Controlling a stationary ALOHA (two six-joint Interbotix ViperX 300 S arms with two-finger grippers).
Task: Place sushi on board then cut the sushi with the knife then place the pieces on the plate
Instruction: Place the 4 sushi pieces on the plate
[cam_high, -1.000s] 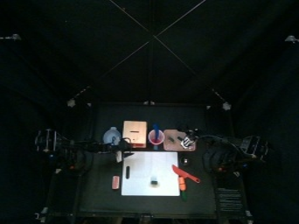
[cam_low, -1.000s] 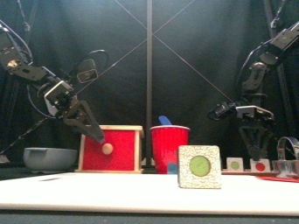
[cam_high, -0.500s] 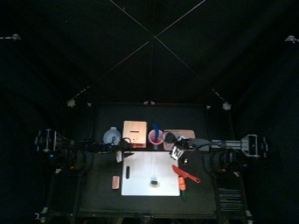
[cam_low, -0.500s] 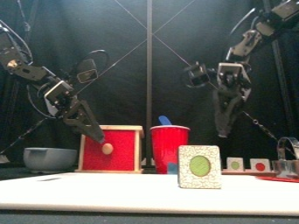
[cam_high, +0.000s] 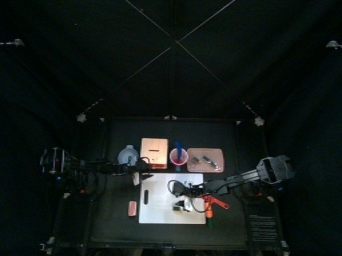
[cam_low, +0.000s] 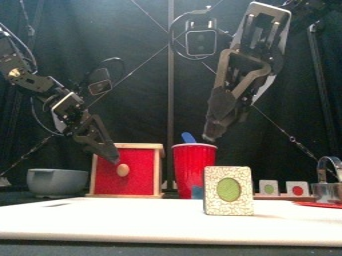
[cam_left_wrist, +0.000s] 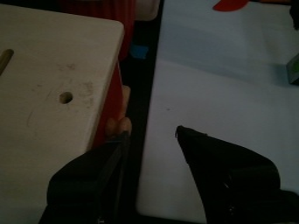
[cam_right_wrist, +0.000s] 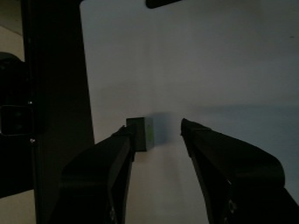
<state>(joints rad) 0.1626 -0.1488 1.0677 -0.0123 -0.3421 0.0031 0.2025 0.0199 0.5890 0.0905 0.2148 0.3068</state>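
One toy sushi piece (cam_low: 227, 190), a pale block with a green centre, stands upright on the white cutting board (cam_high: 154, 205). My right gripper (cam_low: 214, 128) hangs open above and just behind it. In the right wrist view the piece (cam_right_wrist: 140, 133) is a dark block by one fingertip of that gripper (cam_right_wrist: 158, 129), apart from it. A red toy knife (cam_high: 214, 202) lies at the board's right edge. The blue knife (cam_low: 189, 138) stands in the red cup (cam_low: 194, 170). My left gripper (cam_low: 104, 150) hovers open in front of the wooden box (cam_left_wrist: 52, 79).
Along the back stand the blue-grey bowl (cam_high: 128, 155), the wooden box with its red drawer front (cam_low: 127, 170), the red cup and the pink tray (cam_high: 205, 158). A small red thing (cam_high: 131, 208) lies left of the board.
My right arm has swung in from the right, past the pink tray, and now reaches over the board above the sushi piece. The left arm has not moved.
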